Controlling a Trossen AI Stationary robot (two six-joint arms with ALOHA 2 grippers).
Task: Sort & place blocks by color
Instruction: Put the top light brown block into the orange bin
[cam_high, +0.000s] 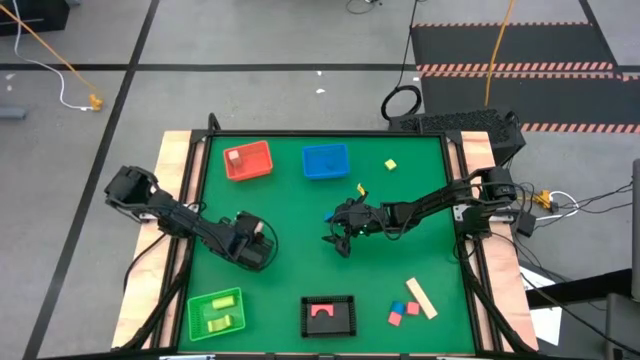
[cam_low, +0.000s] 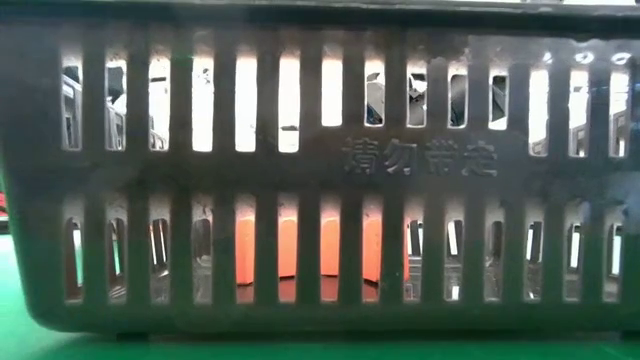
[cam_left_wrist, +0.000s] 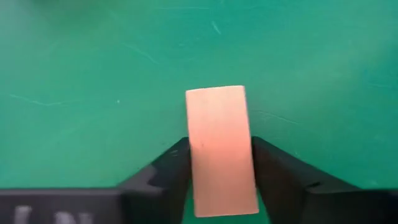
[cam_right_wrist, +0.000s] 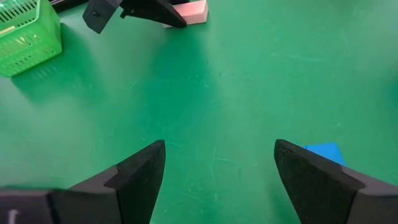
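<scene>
The left gripper (cam_left_wrist: 219, 171), left of centre in the high view, clamps a pink block (cam_left_wrist: 219, 146) against the green table (cam_left_wrist: 93, 74). The right gripper (cam_right_wrist: 217, 171), mid-frame, gapes empty beside a blue block (cam_right_wrist: 323, 151). Embossed characters mark the black basket (cam_low: 420, 158).

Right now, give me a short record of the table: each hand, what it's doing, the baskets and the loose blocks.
left hand: shut on a pink block, over the mat
right hand: open, mid-table, blue block by one finger
baskets: red basket, blue basket, green basket, black basket
loose blocks: yellow block by the far edge; tan bar near the right front
</scene>
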